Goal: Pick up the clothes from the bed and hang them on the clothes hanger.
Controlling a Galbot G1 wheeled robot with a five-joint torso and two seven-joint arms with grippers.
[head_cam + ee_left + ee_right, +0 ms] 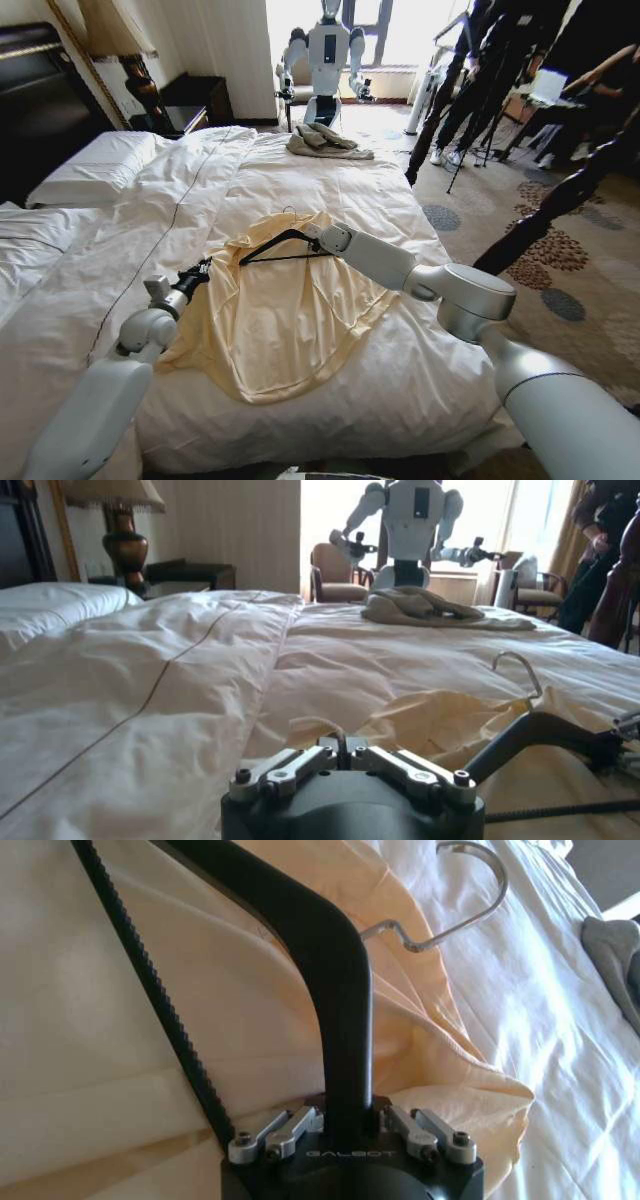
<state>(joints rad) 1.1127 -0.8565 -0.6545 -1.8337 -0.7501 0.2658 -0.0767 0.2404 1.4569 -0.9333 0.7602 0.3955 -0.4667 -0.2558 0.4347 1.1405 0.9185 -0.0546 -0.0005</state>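
Right pincer (350, 1121) clenched on clothes hanger (330, 975) over clothes (275, 310) — left pincer (200, 272) beside, state unclear.

We're in a hotel-style bedroom: a wide bed (330, 190) with white duvet and pillows (95, 165), dark headboard (35, 100), a bedside lamp (125, 50) far left, patterned carpet (560, 260) right, armchairs (335, 581) by the bright far window (400, 30).

Grey garment (328, 140), second robot (326, 55), perhaps brass lamp (122, 526)
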